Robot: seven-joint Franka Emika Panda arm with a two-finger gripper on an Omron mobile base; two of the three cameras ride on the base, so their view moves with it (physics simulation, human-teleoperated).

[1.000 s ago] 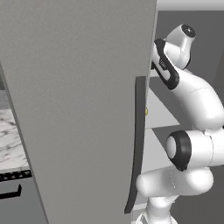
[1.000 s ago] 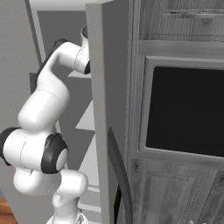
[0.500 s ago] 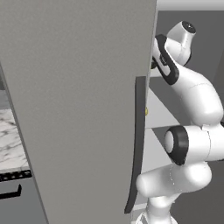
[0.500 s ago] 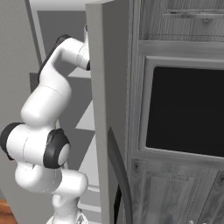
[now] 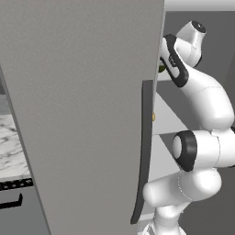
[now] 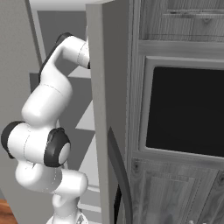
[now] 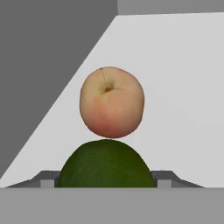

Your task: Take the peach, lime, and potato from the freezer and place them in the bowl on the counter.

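In the hand view the green lime [image 7: 106, 165] is held up off the white freezer shelf [image 7: 183, 87], between my gripper [image 7: 107, 179] tips, which press against its two sides. Just beyond the lime rests the peach [image 7: 112, 102], pale orange with a reddish underside, its stem dimple turned toward me. From the left base view my arm reaches past the grey freezer door [image 5: 82, 114] into the compartment, and a sliver of the lime [image 5: 161, 69] peeks out beside the wrist. A strip of the marble counter [image 5: 11, 147] lies left of the door. Potato and bowl are out of view.
The open freezer door's edge [image 6: 100, 113] with its dark seal stands close on the arm's right. Wood-grain cabinets with a black oven window [image 6: 183, 109] lie right of it. A grey freezer side wall [image 7: 43, 65] borders the shelf. A dark-handled drawer [image 5: 11, 202] sits under the counter.
The arm has pushed a little farther and higher into the freezer. The freezer door and the base have not shifted.
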